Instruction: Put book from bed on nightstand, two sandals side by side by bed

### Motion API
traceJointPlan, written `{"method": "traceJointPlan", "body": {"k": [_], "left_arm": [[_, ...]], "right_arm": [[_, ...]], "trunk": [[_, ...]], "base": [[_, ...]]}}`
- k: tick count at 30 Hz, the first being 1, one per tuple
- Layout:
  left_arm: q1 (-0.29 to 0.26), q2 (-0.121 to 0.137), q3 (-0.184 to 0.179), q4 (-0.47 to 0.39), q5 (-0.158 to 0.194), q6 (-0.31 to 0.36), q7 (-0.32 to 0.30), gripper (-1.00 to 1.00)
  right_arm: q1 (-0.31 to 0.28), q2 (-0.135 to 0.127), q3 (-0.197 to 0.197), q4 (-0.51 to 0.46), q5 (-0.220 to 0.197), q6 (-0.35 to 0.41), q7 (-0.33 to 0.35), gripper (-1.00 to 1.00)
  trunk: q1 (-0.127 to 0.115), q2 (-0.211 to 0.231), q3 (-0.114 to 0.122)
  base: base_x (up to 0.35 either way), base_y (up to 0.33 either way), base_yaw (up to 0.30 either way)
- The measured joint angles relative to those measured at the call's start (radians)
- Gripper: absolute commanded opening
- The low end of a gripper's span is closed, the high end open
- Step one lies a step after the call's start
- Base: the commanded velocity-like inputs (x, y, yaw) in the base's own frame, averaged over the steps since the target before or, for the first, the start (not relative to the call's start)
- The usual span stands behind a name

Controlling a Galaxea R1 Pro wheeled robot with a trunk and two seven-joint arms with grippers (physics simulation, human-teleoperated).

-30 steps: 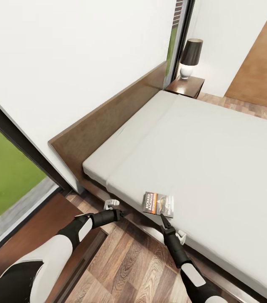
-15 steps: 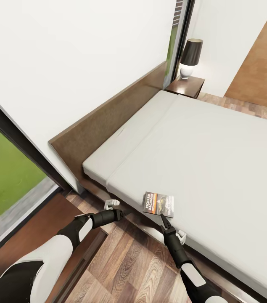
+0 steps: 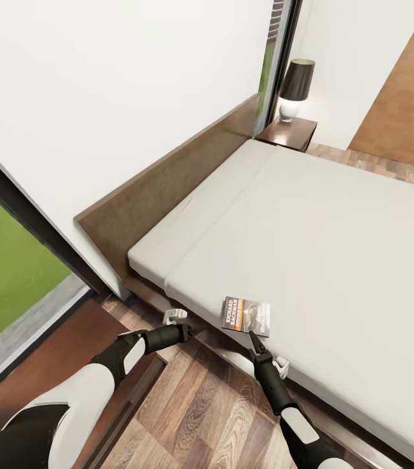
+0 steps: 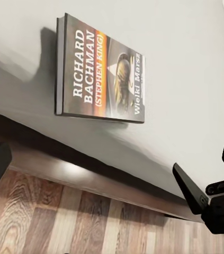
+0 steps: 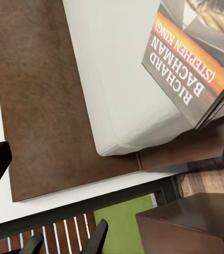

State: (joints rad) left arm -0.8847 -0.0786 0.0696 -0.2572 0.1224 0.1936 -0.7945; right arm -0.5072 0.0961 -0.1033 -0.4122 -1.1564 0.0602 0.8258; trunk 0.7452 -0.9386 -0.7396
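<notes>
I am in the bedroom, with white walls, a wood-plank floor [image 3: 213,404] and a dark-framed glass window [image 3: 11,260] at the near left showing green lawn. The bed [image 3: 337,228] fills the middle and right of the head view: a dark brown headboard along the left wall and a plain pale mattress. At the far end of the headboard stands a nightstand [image 3: 289,133] carrying a table lamp [image 3: 295,90] with a dark shade. A second dark brown cabinet top sits at the near left, under my left arm.

The book [image 3: 246,315] lies flat on the mattress at its near edge, cover up, with "Richard Bachman" readable in both wrist views [image 4: 100,71] [image 5: 199,58]. Nothing else lies on the mattress that I can see.

The right gripper [image 3: 253,340] is by the near edge of the book, its tip short of the cover with a clear gap between; I cannot tell from these views how far its fingers are parted. The left gripper [image 3: 189,330] hovers over the floor just beside the bed frame, to the left of the book and apart from it, holding nothing; its finger spread is also unclear to me.
</notes>
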Motion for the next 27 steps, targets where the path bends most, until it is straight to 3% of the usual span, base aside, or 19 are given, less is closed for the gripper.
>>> {"method": "traceJointPlan", "body": {"k": [27], "left_arm": [[0.001,-0.007,0.0,0.001,0.0,0.0,0.0,1.0]], "right_arm": [[0.0,0.0,0.0,0.0,0.002,0.0,0.0,1.0]], "trunk": [[0.104,-0.189,-0.085]], "base": [[0.0,0.0,0.0]]}}
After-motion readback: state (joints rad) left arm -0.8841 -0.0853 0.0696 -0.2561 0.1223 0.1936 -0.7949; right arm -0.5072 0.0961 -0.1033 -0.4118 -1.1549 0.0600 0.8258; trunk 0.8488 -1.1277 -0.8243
